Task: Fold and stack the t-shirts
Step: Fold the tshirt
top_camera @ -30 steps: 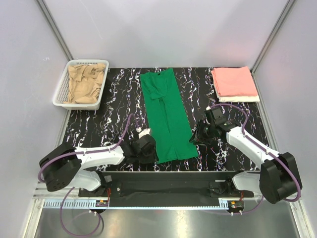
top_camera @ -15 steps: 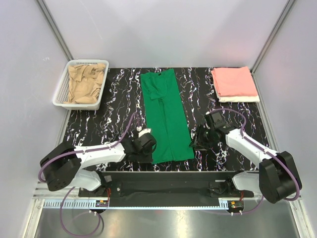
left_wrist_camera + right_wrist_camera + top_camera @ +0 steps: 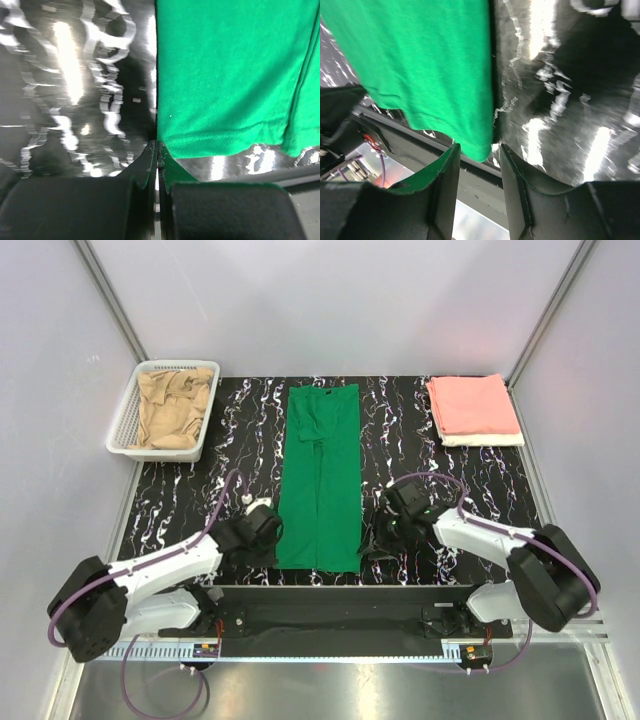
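Observation:
The bright green t-shirt [image 3: 320, 480] lies as a long narrow strip down the middle of the table. My left gripper [image 3: 272, 540] is at its near left corner. In the left wrist view that gripper [image 3: 158, 149] is shut, pinching the corner of the green hem [image 3: 225, 75]. My right gripper [image 3: 372, 542] is at the near right corner. There the jaws [image 3: 477, 155] stand apart, open, with the tip of the green cloth [image 3: 420, 60] hanging between them. A folded salmon pink t-shirt [image 3: 472, 405] rests on a white one [image 3: 487, 440] at the back right. The tan t-shirt [image 3: 175, 405] lies crumpled in the basket.
The white mesh basket [image 3: 124, 430] stands at the back left corner. The table's near edge and the arms' black base rail [image 3: 330, 605] run just below the green shirt's hem. Grey walls close in both sides.
The green shirt's near end has swung left and now lies straight. The left gripper shut on its corner and drew left. The right gripper followed left to the other corner.

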Robot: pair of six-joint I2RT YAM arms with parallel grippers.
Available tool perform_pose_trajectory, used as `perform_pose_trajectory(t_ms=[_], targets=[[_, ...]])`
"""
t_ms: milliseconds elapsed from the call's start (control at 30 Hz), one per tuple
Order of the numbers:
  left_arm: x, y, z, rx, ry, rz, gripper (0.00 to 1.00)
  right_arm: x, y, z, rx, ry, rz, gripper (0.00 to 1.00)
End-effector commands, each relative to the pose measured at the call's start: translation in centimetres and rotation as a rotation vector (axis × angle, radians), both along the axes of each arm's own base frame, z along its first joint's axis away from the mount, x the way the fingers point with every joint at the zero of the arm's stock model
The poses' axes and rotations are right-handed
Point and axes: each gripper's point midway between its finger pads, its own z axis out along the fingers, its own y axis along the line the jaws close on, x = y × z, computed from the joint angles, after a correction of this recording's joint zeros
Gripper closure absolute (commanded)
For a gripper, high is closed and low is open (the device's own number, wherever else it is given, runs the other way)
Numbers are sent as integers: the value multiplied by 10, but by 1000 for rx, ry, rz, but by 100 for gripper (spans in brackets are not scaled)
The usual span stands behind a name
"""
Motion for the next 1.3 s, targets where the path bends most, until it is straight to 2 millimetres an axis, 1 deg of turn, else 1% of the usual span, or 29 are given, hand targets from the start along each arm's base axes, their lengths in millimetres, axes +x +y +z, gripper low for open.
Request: perform_pose_trajectory(t_ms=[0,33,67,167,233,433,567,733,833,967,1067,1100,1167,1200,1233,1267], targets=[[3,13,5,9,-32,-4,99,6,28,4,67,-14,11,56],[4,13,6,2,-34,0,99,5,30,-1,58,1,18,56],[4,12,6,-1,-29,0,100,6,31,-2,56,2,17,56],[4,13,2,15,-15,1,100,3,28,-9,31,2,18,56],[4,13,1,21,-10,-3,100,2,26,-11,27,2,19,56],[4,12,-1,16,-3,2,100,-6,32,-15,64,23,42,57],[1,10,-2,-2,4,-5,100,-13,28,-22,56,38,51,59],[1,9,-3,-23,-4,-4,100,-20,28,-22,66,55,57,59],[0,7,-3,-27,-1,-15,100,-18,31,-17,73,36,59,59],[0,7,-2,-26,0,-22,100,-20,27,-18,68,31,42,61],[-1,9,-5,-24,4,0,100,-19,25,-19,59,22,36,67],[-1,9,-4,-24,3,2,100,-19,25,-20,55,23,39,76],[0,8,-1,-31,-4,3,100,-17,25,-22,45,22,36,85],[2,4,3,-47,-13,1,100,-17,24,-25,36,29,31,89],[2,2,6,-63,-11,-4,100,-18,23,-27,31,31,32,97],[1,1,9,-69,-8,-9,99,-19,22,-28,28,34,32,100]])
